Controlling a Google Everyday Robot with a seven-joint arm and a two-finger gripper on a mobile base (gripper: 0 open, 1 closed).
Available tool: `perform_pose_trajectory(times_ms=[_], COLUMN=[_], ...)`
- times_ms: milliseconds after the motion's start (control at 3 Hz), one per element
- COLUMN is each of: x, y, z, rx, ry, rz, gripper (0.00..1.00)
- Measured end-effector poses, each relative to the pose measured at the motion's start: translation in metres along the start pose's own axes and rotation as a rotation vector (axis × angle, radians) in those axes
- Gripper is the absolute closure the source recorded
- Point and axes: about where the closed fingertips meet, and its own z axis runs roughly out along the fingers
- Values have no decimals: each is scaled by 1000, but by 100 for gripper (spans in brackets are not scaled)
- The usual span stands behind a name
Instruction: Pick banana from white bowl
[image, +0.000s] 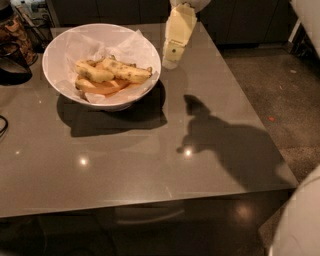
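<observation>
The white bowl (60, 75) stands at the table's back left, lined with crinkled white paper. In it the speckled banana (127, 71) lies across the middle, its dark stem tip pointing right. A shorter, plumper banana (92, 72) lies to its left, and orange curved pieces (102, 87) lie under both. My gripper (171, 61) hangs from the top edge, pale cream, pointing down just right of the bowl's rim and above the table. It holds nothing.
The grey table (150, 150) has its right edge near the gripper's shadow (220, 140). Dark objects (12, 65) and a patterned thing (15, 32) stand at the far left. Dark cabinets line the back. Bare floor (280, 90) lies to the right.
</observation>
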Motion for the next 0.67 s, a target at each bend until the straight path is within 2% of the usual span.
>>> perform_pose_trajectory(times_ms=[667], x=[-16], y=[-4], z=[12], rx=[-12], ry=[11], rz=[-6], gripper=[10])
